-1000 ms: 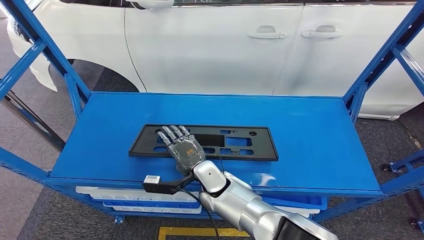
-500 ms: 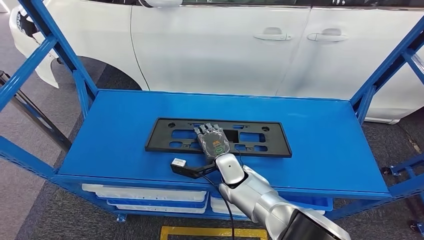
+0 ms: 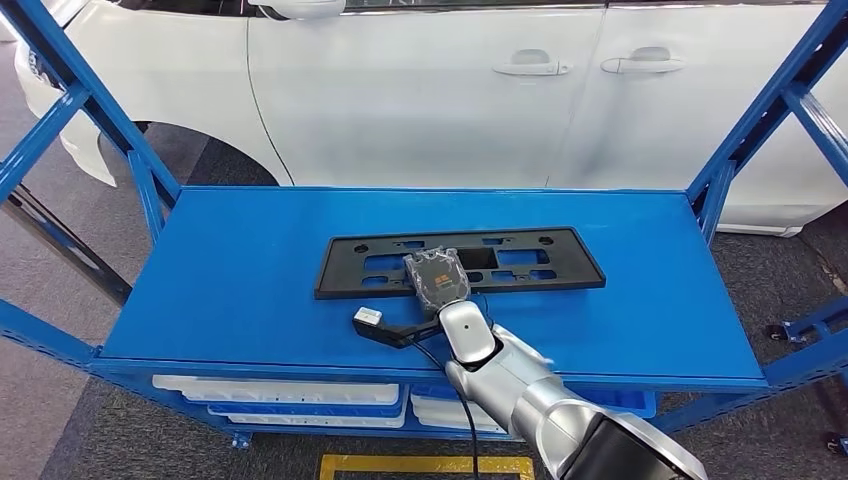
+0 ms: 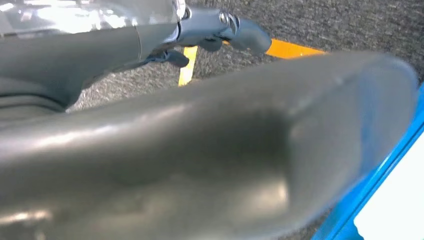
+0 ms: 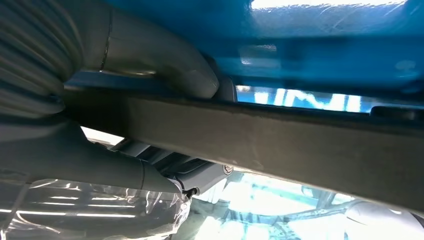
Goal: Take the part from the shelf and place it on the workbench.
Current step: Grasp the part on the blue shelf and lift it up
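My head view is bright and sharp with even light, while both my wrist views blur close-up.

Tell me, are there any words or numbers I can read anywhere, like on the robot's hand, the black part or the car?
None can be read.
Right hand: a small orange and green mark on its back, too small and blurred to read.
Black part: plain, with cut-out holes and no lettering.
White car: no badge, plate or writing in sight.
Blue shelf: bare paint, no label.
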`<state>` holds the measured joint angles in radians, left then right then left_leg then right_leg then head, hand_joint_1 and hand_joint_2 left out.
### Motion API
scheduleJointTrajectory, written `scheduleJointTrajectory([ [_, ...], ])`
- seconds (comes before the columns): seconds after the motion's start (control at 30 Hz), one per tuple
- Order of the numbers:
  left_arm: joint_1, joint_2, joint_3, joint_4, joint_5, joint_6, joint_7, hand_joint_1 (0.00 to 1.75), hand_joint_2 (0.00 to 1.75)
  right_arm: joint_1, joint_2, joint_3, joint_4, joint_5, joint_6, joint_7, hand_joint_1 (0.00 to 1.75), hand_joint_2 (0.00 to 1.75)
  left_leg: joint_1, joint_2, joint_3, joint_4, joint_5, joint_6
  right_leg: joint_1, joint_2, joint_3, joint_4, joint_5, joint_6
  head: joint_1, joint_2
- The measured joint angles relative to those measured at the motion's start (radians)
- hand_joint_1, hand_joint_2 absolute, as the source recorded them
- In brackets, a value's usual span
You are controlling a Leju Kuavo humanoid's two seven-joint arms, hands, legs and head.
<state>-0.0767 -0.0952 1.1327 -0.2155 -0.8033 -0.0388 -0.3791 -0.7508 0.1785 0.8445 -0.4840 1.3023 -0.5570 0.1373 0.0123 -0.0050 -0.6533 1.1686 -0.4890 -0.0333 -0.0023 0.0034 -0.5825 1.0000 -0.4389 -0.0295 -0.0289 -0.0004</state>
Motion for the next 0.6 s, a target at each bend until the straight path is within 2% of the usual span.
scheduleJointTrajectory([
  [0.07,-0.002,0.002,0.001,0.000,-0.001,-0.003,-0.001,0.00,0.00,0.000,-0.001,-0.012,0.000,0.008,-0.001,0.002,1.75,1.75,-0.003,0.000,0.062,-0.124,0.040,0.010,0.003,0.000,0.002,0.001,-0.002,0.006,0.000,0.000],
  [0.1,-0.002,0.003,0.001,0.000,-0.002,-0.005,-0.002,0.00,0.00,0.000,-0.002,-0.019,0.000,0.012,-0.002,0.004,1.75,1.75,-0.005,-0.001,0.079,-0.159,0.047,0.014,0.004,0.000,0.000,0.001,-0.002,0.010,0.001,0.000],
  [0.17,-0.003,0.004,0.001,0.000,-0.008,-0.009,-0.010,0.00,0.00,0.002,-0.004,-0.032,0.000,0.022,-0.006,0.003,1.75,1.75,-0.010,-0.001,0.083,-0.174,0.048,0.023,0.004,0.000,-0.002,0.000,0.000,0.020,0.001,0.000],
  [0.23,-0.003,0.003,0.001,0.000,-0.017,-0.011,-0.028,0.00,0.00,0.008,-0.006,-0.050,-0.005,0.029,-0.019,-0.007,1.75,1.75,-0.005,0.001,0.085,-0.182,0.054,0.034,0.003,0.000,-0.006,0.010,-0.009,0.031,0.002,0.000],
  [0.3,-0.004,0.003,0.001,0.000,-0.022,-0.011,-0.051,0.00,0.87,0.016,-0.008,-0.076,-0.024,0.033,-0.041,-0.029,1.75,1.75,0.000,0.003,0.088,-0.189,0.058,0.045,0.001,0.000,-0.040,0.083,-0.054,0.040,0.004,0.000],
  [0.37,-0.005,0.004,0.001,0.000,-0.020,-0.013,-0.068,0.00,1.75,0.033,-0.013,-0.106,-0.067,0.033,-0.058,-0.055,1.75,1.75,0.000,0.004,0.088,-0.190,0.058,0.049,-0.002,0.000,-0.106,0.219,-0.117,0.046,0.006,0.000],
  [0.4,-0.004,0.004,0.002,0.000,-0.019,-0.016,-0.074,0.00,1.75,0.046,-0.017,-0.120,-0.099,0.032,-0.061,-0.067,1.75,1.75,-0.001,0.004,0.088,-0.189,0.057,0.049,-0.004,0.000,-0.133,0.273,-0.133,0.048,0.006,0.000],
  [0.43,-0.003,0.003,0.002,0.000,-0.018,-0.019,-0.080,0.00,1.75,0.061,-0.023,-0.135,-0.140,0.030,-0.063,-0.080,1.75,1.75,-0.001,0.004,0.088,-0.188,0.056,0.049,-0.006,0.000,-0.146,0.295,-0.131,0.050,0.006,0.000],
  [0.47,-0.002,0.003,0.002,0.000,-0.019,-0.021,-0.085,0.00,1.75,0.078,-0.032,-0.148,-0.191,0.023,-0.063,-0.095,1.75,1.75,-0.001,0.003,0.089,-0.186,0.054,0.048,-0.007,0.000,-0.140,0.278,-0.111,0.050,0.006,0.000],
  [0.53,0.001,0.002,0.004,0.000,-0.021,-0.023,-0.091,0.00,1.75,0.111,-0.054,-0.179,-0.325,-0.018,-0.064,-0.138,1.75,1.75,-0.001,0.001,0.090,-0.179,0.048,0.043,-0.010,-0.002,-0.080,0.145,-0.041,0.047,0.006,0.000],
  [0.6,0.002,0.002,0.006,0.000,-0.022,-0.020,-0.092,0.00,1.75,0.136,-0.075,-0.206,-0.465,-0.074,-0.067,-0.186,1.75,1.75,-0.005,-0.001,0.086,-0.169,0.039,0.033,-0.009,-0.002,-0.031,0.038,-0.002,0.040,0.005,0.000],
])
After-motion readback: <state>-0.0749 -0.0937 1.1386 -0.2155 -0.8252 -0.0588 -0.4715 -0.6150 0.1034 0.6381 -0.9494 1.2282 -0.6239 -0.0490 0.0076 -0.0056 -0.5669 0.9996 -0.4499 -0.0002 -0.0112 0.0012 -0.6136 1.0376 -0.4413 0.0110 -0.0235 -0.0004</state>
